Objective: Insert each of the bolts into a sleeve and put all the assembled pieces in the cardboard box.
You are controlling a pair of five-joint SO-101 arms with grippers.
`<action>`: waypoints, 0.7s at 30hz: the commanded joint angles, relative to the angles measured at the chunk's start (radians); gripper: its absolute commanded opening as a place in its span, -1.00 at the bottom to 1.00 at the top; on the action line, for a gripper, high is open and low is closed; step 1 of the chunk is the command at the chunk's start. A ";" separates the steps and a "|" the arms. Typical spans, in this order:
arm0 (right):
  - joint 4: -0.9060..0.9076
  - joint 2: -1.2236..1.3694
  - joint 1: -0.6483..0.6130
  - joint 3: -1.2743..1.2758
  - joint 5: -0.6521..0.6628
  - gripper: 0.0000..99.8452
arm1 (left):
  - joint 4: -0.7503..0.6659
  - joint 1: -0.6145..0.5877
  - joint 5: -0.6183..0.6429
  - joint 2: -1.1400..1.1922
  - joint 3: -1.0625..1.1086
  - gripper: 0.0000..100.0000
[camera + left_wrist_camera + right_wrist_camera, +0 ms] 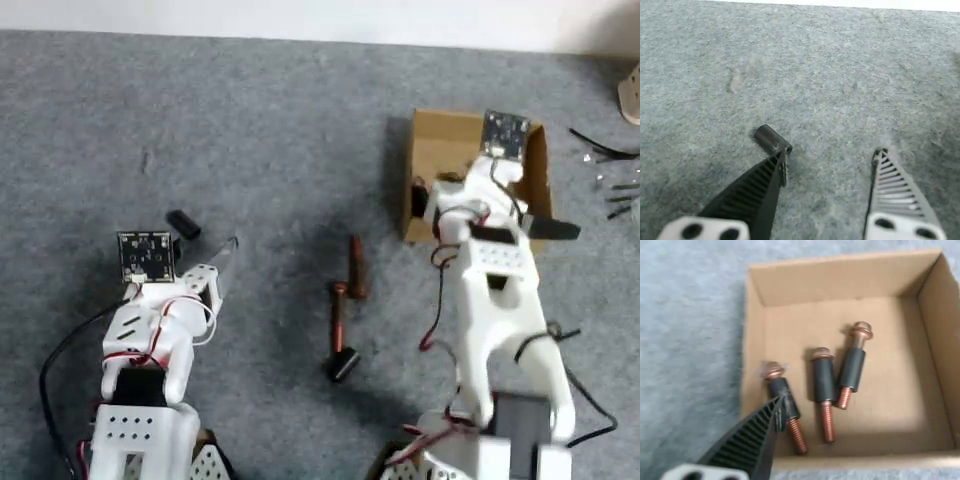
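Observation:
The cardboard box [440,125] stands at the back right. My right gripper [487,190] hangs over it, open, with one jaw swung wide to the side. On the floor of the box [840,280] lie three copper bolts in black sleeves [824,382]. The right gripper's black finger [752,440] ends beside the nearest of them [782,405]. My left gripper [832,160] is open low over the carpet at the left. A loose black sleeve [771,139] lies at its black fingertip. Mid-table lie a bare bolt [355,265] and a second bolt [340,312] with a black sleeve [343,365] at its end.
Grey carpet covers the whole table. Black wires and small parts [610,170] are scattered at the right edge, past the box. A pale object [630,92] sits at the far right corner.

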 commanded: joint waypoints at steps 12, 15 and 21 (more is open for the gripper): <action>-0.021 -0.661 -0.094 0.372 0.130 0.55 | 0.000 0.013 -0.008 -0.004 -0.033 -0.47; -0.021 -0.734 -0.093 0.421 0.130 0.55 | 0.000 0.013 -0.008 -0.004 -0.033 -0.47; 0.001 -0.802 -0.094 0.453 0.138 0.55 | 0.000 0.013 -0.008 -0.004 -0.033 -0.47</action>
